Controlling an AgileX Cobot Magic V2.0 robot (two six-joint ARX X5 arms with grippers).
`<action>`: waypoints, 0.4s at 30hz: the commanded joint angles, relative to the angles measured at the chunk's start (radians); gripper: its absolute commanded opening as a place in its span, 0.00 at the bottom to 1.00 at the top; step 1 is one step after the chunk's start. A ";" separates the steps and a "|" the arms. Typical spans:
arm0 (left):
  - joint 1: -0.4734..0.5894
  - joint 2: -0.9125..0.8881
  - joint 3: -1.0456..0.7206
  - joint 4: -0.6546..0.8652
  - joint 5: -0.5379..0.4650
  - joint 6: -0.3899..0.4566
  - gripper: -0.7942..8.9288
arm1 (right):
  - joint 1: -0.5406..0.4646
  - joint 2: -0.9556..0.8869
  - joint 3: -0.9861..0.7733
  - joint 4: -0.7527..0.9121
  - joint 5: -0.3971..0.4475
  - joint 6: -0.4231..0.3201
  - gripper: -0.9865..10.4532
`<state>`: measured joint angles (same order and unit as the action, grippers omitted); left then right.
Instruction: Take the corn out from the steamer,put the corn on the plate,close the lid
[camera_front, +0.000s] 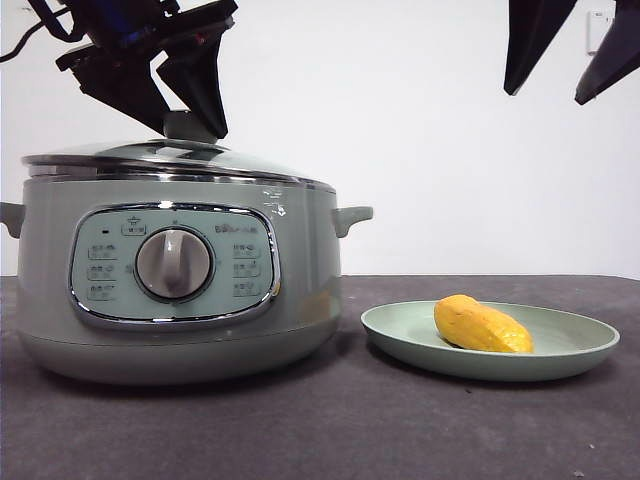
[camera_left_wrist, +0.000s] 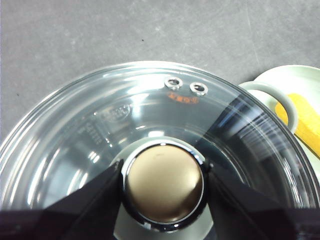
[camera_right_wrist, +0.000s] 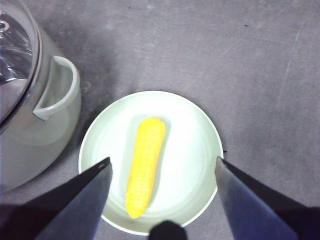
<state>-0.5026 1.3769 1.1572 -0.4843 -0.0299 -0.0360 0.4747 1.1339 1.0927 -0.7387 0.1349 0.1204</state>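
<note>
The pale green steamer (camera_front: 300, 260) stands at the left with its glass lid (camera_front: 150, 158) resting on its rim. My left gripper (camera_front: 190, 130) is over the lid, its jaws pressed against both sides of the knob (camera_left_wrist: 164, 185). The yellow corn (camera_front: 480, 325) lies on its side in the pale green plate (camera_front: 560, 365), to the right of the steamer. High above the plate hangs my right gripper (camera_front: 545, 95), open and holding nothing. In the right wrist view the corn (camera_right_wrist: 145, 165) lies between its spread jaws, far below them.
The steamer's side handle (camera_right_wrist: 55, 90) points toward the plate, with a narrow gap of dark grey table (camera_front: 350, 430) between them. A white wall stands behind.
</note>
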 joint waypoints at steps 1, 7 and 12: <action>-0.003 0.005 0.008 0.020 0.039 -0.027 0.07 | -0.004 0.002 -0.004 0.004 0.005 0.009 0.39; -0.002 0.005 0.008 0.011 0.039 -0.047 0.07 | -0.004 0.002 -0.004 0.004 0.005 0.010 0.39; -0.002 0.005 0.008 -0.021 0.037 -0.046 0.07 | -0.004 0.002 -0.004 0.004 0.004 0.010 0.39</action>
<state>-0.5026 1.3823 1.1576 -0.5041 -0.0002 -0.0792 0.4709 1.1339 1.0927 -0.7391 0.1349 0.1204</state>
